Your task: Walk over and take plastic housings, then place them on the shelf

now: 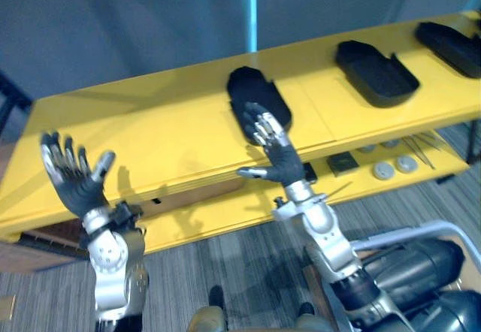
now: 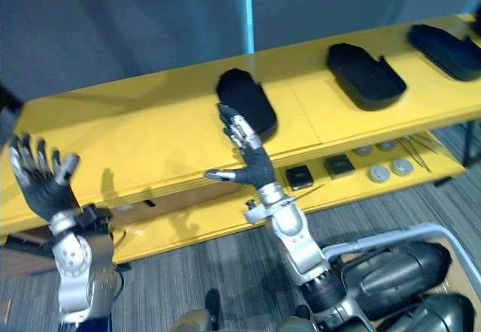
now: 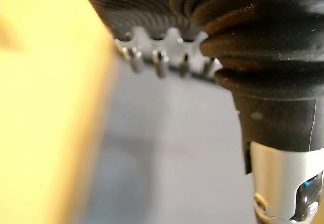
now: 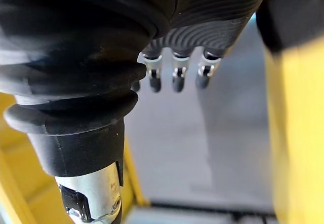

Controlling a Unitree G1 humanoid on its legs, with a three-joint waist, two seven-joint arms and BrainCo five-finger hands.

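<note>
Left eye view: left hand (image 1: 73,176) and right hand (image 1: 274,150) spread, empty; plastic housing (image 1: 252,90) lies on the yellow shelf (image 1: 150,133). Right eye view: second housing (image 2: 366,67) farther along. Right wrist view: fingers (image 4: 175,78) straight. Withdraw the right hand without nudging the plastic housing.

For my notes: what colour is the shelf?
The shelf is yellow; see the left eye view.

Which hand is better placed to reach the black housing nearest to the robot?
Right, probably. The right hand is open, raised just before the nearest housing; the left hand, also open, is far to its side, before bare yellow shelf.
</note>
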